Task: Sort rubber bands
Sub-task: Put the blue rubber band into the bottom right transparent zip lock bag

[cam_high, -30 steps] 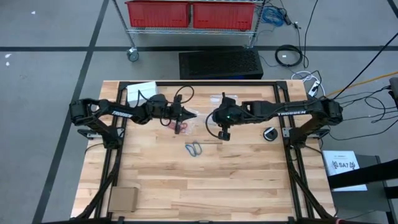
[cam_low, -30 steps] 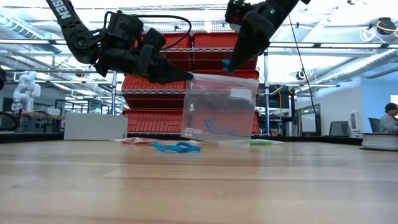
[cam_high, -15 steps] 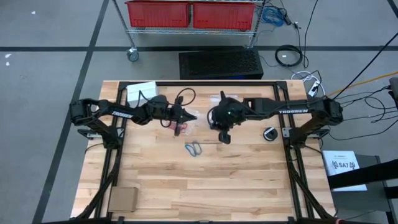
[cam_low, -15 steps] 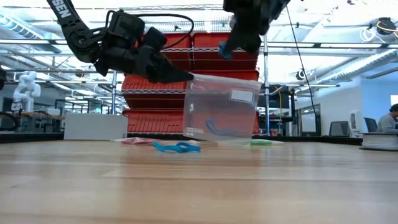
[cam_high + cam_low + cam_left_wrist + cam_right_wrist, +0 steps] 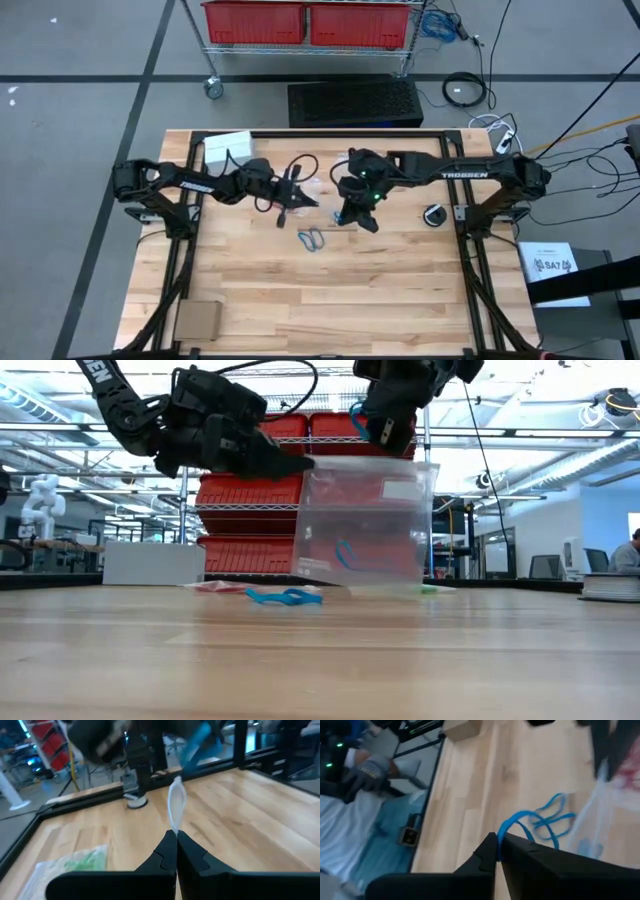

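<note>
High view: both arms meet over the worktop's middle, toward the far edge. Left gripper (image 5: 290, 462) has its fingers pinched on the top edge of a clear bag (image 5: 365, 520), holding it hanging with its bottom near the worktop. Right gripper (image 5: 378, 432) sits just above the bag's mouth, fingers clamped on a blue band (image 5: 517, 821).

Progress, as I judge it: mid-task. One blue loop (image 5: 345, 555) already lies inside the hanging bag. The held band looks about to go in. A blue tangle (image 5: 285, 597) lies loose on the worktop, just in front of the bag, so there are more picks left. A flat bag with red bands (image 5: 222, 587) and another with green (image 5: 82, 862) rest on the worktop toward the far edge, so those colours look mostly sorted.

Materials: bands are thin, floppy elastic loops. Bags are limp, see-through film with a white label patch. Worktop is pale wood planks, smooth, with a black frame around the edges.
</note>
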